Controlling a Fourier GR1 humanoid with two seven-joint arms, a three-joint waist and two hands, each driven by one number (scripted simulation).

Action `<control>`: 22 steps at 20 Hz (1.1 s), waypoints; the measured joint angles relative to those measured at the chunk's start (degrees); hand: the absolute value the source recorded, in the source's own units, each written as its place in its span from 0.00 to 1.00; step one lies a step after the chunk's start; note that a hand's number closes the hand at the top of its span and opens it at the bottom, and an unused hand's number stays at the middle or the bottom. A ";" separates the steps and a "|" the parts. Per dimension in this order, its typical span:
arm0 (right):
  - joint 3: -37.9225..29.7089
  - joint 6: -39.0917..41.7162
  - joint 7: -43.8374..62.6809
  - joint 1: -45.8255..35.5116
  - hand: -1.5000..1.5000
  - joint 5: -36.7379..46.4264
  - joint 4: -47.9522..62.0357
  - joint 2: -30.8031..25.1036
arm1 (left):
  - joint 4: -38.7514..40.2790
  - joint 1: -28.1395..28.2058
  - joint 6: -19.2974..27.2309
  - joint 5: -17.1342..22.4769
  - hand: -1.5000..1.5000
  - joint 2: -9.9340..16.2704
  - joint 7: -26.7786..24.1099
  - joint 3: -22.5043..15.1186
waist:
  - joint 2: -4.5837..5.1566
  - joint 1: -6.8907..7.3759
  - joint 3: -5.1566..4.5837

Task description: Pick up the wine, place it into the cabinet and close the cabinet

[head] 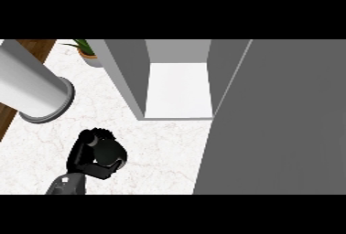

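- Lower left of the frame: the robot's left hand (99,155) hangs over the marble counter (162,155), its black fingers curled tightly inward round something dark that they hide almost entirely.
- The wine cannot be made out as a bottle anywhere in view; a fair guess is that it sits inside that curled hand, but the fingers cover too much to be sure.
- The right hand does not show in the picture.
- Upper middle: the cabinet (177,87) stands open, its pale floor bare, with grey walls on both sides. Its door (283,119) fills the right of the frame, swung out towards the viewer.
- Risk one: the cabinet's left wall lies between the hand and the opening, so a straight path up and right could knock the load against its front edge.
- Risk two: with the grasp hidden, a tilted bottle could catch the shelf's lip and tip as it is set down.
- Risk three: the door could strike the forearm if it swings before the arm is clear.
- Upper left: a big white cylinder (34,87) and a potted plant (86,51) stand well apart from the route.
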 measured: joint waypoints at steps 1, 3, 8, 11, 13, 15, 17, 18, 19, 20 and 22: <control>-0.39 0.17 -0.47 0.32 0.00 -0.14 0.04 -0.36 | -1.67 1.19 -0.84 0.51 1.00 -0.07 0.97 -0.35 | 0.03 0.11 -0.01; -0.90 0.11 -1.38 1.00 0.00 -0.33 -0.01 -1.00 | -4.46 2.95 -1.37 0.91 1.00 -1.40 2.35 -1.53 | 0.07 0.12 -0.02; -1.04 -0.12 -2.88 1.85 0.00 -0.69 -0.01 -1.44 | -15.37 7.64 -2.38 2.93 1.00 -3.47 8.00 -3.85 | 0.08 0.35 -0.05; 0.36 -0.67 -3.63 2.43 0.00 -0.68 0.03 -1.44 | -22.00 10.05 -0.81 3.61 1.00 -5.39 12.06 -6.36 | 0.07 0.27 -0.07; 0.44 -0.73 -4.44 3.24 0.00 -0.73 -0.08 -2.18 | -26.69 11.87 -0.02 4.03 1.00 -6.36 14.70 -8.17 | 0.07 0.20 -0.07; 1.37 -1.27 -5.27 4.10 0.00 -0.66 -0.21 -2.69 | -30.17 13.32 2.47 5.09 1.00 -7.01 16.68 -11.49 | 0.03 -0.06 -0.09; 1.21 -1.44 -5.59 4.15 0.00 -0.70 -0.20 -2.81 | -32.73 13.79 4.54 5.54 1.00 -7.42 18.29 -13.89 | 0.11 -0.09 -0.10; 1.56 -1.72 -6.02 4.39 0.00 -0.69 -0.17 -2.81 | -34.80 14.02 5.49 5.81 1.00 -7.56 19.73 -14.91 | 0.12 -0.09 -0.10; 1.22 -1.82 -5.86 4.32 0.00 -0.66 -0.28 -3.26 | -36.18 14.69 6.51 5.83 1.00 -7.67 20.19 -15.89 | 0.12 -0.12 -0.11; 1.63 -2.07 -6.73 5.06 0.00 -0.65 -0.30 -3.50 | -37.95 15.07 7.77 5.92 1.00 -7.76 21.17 -16.87 | 0.12 -0.17 -0.11; 1.77 -2.23 -7.94 6.16 0.00 -0.71 -0.31 -3.98 | -39.88 15.21 10.31 5.90 1.00 -7.88 22.29 -18.71 | 0.19 -0.22 -0.11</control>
